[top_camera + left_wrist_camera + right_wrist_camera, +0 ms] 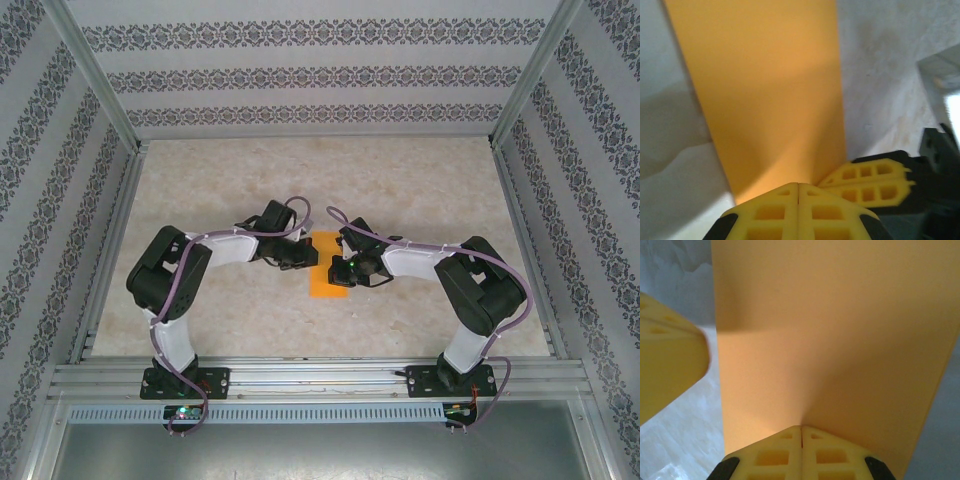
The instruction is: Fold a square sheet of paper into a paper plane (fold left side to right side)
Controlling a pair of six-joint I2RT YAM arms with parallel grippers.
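Walled table (420, 200). Left claw (798, 186) and right claw (801, 429) clenched empty, just beside each other, only the right tips on narrow orange paper (322, 282).

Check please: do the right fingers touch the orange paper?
Touching. In the right wrist view, the tips of the shut right fingers meet the orange paper with no gap, and a shadow meets them there.

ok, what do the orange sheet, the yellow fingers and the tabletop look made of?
Sheet: thin paper, matte, plain orange; it lies flat with a sharp straight edge.
Fingers: likely moulded or printed plastic, matte yellow, with square cut-out pockets.
Tabletop: mottled beige stone-like pattern, low sheen; laminate or stone, can't tell.
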